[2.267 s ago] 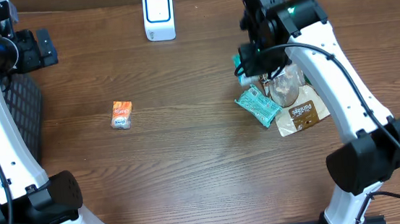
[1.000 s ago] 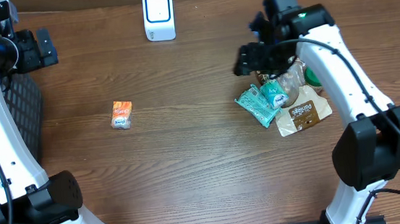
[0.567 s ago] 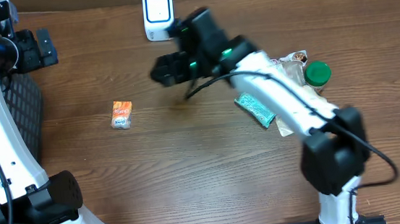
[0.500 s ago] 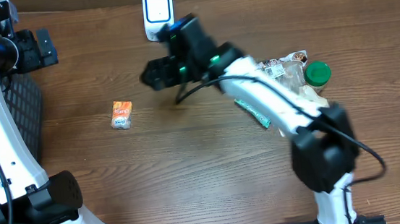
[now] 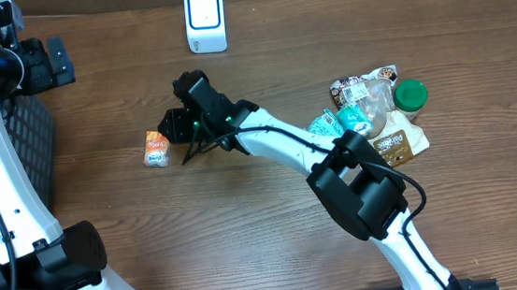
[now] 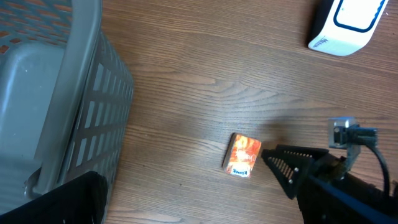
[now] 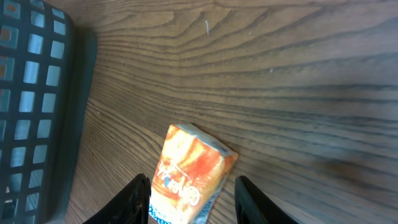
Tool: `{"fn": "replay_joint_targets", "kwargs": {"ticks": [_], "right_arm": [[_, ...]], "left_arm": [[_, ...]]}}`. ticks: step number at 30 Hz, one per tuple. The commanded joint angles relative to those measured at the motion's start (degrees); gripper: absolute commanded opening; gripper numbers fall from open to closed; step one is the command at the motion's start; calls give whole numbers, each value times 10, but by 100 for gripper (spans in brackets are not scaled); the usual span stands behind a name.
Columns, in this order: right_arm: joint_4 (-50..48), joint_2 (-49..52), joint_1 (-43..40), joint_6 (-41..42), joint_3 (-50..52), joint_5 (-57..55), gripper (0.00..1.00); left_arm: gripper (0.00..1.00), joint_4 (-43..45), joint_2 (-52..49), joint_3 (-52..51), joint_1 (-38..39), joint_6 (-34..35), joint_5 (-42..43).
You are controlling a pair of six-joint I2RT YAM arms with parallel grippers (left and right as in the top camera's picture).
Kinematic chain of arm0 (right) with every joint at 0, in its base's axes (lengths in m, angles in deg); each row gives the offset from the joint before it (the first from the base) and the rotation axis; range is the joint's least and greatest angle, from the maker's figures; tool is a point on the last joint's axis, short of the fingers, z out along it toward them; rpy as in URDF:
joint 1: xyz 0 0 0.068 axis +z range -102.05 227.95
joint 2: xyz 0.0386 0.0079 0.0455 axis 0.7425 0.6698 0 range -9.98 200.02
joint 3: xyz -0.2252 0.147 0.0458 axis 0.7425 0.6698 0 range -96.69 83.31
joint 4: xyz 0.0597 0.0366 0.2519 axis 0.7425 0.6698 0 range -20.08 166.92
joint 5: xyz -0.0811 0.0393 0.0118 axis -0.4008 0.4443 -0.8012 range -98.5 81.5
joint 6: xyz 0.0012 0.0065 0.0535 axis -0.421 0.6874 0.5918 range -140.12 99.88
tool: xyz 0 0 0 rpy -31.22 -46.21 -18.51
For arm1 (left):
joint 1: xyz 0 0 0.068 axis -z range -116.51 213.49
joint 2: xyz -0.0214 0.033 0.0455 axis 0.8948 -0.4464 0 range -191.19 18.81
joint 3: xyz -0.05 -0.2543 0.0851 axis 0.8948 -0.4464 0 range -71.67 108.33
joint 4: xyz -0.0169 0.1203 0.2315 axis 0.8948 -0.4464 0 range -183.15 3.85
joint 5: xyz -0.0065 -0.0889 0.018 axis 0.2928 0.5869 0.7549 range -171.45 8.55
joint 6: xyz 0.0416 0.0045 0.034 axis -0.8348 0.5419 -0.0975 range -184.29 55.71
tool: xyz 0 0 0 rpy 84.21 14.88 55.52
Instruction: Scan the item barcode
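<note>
1. A brown wood-grain desk point(image 5: 275, 228) fills the overhead view and lies under both grippers.
2. A dark grey mesh basket point(image 5: 29, 146) stands at the desk's edge. It is below the left gripper point(image 5: 56, 62) and beyond the packet, as seen from the right gripper point(image 5: 173, 132).
3. The right arm point(image 5: 277, 143) reaches across the middle of the desk with its gripper low over the wood.
4. A heap of snack packets and a green-lidded jar point(image 5: 411, 95) lies well behind the right gripper, near that arm's elbow.
5. A white scanner point(image 5: 204, 20) with a blue outline stands at the far edge of the desk, some way off to one side of the right gripper.
6. The small orange packet point(image 7: 189, 171) lies flat on the desk, and its near end lies just ahead of the right gripper's fingertips.
7. The right gripper is partly open and is just short of the packet. Neither finger point(image 7: 140, 199) is against it yet, so nothing is lifted.
8. The left gripper is wide open and holds nothing, well apart from the packet.
</note>
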Motion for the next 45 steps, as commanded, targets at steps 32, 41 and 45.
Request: {"fn": "replay_joint_targets", "kwargs": {"ticks": [32, 41, 45], "right_arm": [[168, -33, 0, -227, -7, -32, 4], [384, -101, -17, -397, -7, -34, 42], [407, -103, -24, -391, -7, -34, 62]], "left_arm": [[100, 0, 9, 11, -1, -9, 4], [100, 0, 9, 11, -1, -9, 4], [99, 0, 9, 11, -1, -9, 4]]}}
